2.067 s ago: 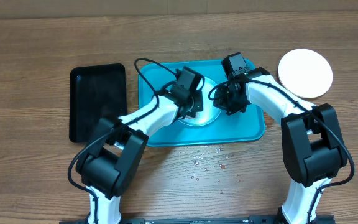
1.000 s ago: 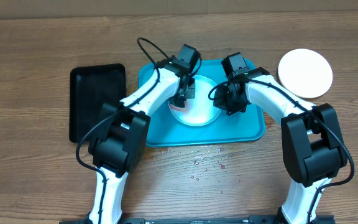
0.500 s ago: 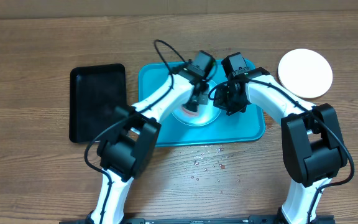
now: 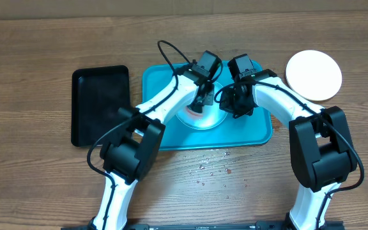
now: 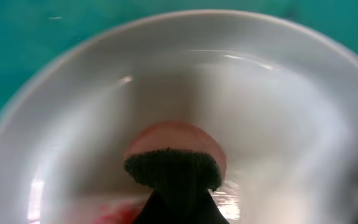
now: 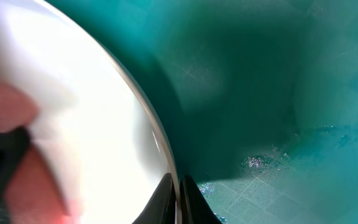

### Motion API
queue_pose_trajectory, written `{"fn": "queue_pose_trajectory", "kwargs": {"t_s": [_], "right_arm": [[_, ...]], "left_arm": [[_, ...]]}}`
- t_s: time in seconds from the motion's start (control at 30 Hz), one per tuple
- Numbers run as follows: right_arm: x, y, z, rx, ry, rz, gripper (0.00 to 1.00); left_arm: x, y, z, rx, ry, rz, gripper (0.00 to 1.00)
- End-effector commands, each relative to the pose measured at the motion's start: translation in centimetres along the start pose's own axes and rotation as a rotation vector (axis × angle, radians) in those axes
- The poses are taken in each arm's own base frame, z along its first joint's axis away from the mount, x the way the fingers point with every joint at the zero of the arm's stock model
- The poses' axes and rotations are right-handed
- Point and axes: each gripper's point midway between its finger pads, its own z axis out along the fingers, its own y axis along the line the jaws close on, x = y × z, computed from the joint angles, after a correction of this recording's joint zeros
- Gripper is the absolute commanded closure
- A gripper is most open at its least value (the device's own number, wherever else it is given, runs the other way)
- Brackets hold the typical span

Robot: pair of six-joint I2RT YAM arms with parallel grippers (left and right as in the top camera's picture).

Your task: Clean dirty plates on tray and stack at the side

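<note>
Two claws work one plate on the blue tray

From above, the tray [image 4: 254,131] sits mid-table, a black tray [image 4: 101,105] to its left, and the dirty plate [image 4: 200,120] lies in the middle of the blue one. The left claw [image 4: 200,105] is down over the plate and the right claw [image 4: 230,108] is at its right edge. A second plate [image 4: 314,75], plain white, lies far right on the table [image 4: 43,179], and water drops [image 4: 213,167] dot the wood near the tray. The left wrist view shows that claw clamped tight on a pink sponge [image 5: 174,155] with a dark scrub face, pressed into the plate, with a red smear [image 5: 114,211] beside it. The right wrist view shows that claw [image 6: 179,199] pinched closed on the plate's rim, with wet tray floor to the right.
</note>
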Motion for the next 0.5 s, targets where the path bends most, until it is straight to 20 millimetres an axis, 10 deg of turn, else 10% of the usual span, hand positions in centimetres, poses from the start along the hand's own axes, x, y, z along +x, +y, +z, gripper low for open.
{"fn": "queue_pose_trajectory", "kwargs": {"t_s": [0.0,0.47], "right_arm": [[0.5,-0.3,0.6,0.026,0.012,0.002,0.96],[0.2,-0.1,0.6,0.019,0.003,0.002,0.96]], "left_arm": [[2.9,4.7,3.9,-0.140,0.120,-0.039,0.96],[6.5,2.4,3.5,-0.151,0.203,0.093,0.95]]}}
